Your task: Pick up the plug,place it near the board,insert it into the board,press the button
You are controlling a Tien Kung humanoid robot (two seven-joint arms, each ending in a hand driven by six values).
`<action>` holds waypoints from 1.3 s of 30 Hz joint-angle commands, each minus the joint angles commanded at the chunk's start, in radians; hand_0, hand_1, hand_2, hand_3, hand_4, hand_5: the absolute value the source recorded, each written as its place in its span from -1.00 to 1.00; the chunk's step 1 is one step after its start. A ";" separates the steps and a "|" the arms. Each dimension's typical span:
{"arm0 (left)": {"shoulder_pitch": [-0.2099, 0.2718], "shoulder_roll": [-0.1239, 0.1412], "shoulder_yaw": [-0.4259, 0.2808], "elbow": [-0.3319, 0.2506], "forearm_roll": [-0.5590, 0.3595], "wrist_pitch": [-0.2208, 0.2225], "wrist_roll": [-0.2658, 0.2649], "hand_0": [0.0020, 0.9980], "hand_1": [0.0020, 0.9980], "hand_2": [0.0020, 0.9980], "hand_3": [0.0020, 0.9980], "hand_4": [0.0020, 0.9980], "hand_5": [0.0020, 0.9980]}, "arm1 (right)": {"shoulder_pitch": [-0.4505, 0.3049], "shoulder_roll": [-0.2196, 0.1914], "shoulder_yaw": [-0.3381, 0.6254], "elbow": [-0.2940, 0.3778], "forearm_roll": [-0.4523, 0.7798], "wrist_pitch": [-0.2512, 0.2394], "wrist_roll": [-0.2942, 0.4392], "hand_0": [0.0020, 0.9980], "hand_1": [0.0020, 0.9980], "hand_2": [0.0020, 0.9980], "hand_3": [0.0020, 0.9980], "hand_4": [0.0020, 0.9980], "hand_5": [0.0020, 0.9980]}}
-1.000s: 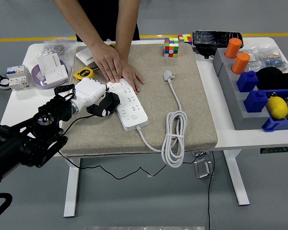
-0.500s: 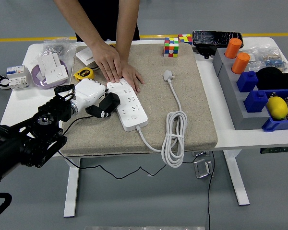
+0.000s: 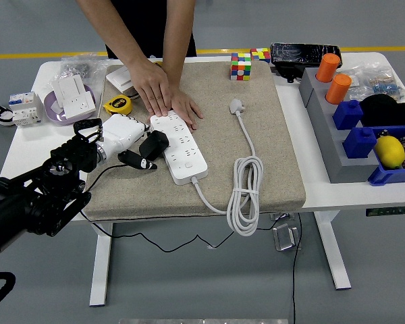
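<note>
While the plug's prongs are hidden so you can't tell how deep they sit, the black plug (image 3: 153,144) rests at the left edge of the white power strip (image 3: 181,147). Left hand (image 3: 123,136) touches it, fingers loosened, not gripping. Person's hands (image 3: 163,96) press the strip's far end.

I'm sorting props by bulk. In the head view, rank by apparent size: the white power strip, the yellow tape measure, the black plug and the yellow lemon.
1. White power strip
2. Yellow lemon
3. Black plug and yellow tape measure: too alike to rank.
</note>
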 joint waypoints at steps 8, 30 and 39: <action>0.046 0.034 -0.170 -0.091 -0.140 -0.114 -0.009 0.98 1.00 0.98 0.94 1.00 1.00 | -0.003 0.003 0.007 -0.001 -0.003 -0.002 0.000 1.00 0.82 0.67 0.69 1.00 1.00; 0.637 -0.044 -0.722 -0.924 -0.963 -0.114 0.221 1.00 1.00 1.00 1.00 1.00 1.00 | -0.013 0.019 0.059 -0.005 -0.015 -0.005 0.010 1.00 0.81 0.66 0.68 1.00 1.00; 0.657 -0.025 -0.656 -0.864 -0.675 -0.144 0.223 1.00 1.00 0.99 0.93 1.00 1.00 | -0.015 0.020 0.060 -0.005 -0.016 -0.006 0.010 1.00 0.81 0.66 0.68 1.00 1.00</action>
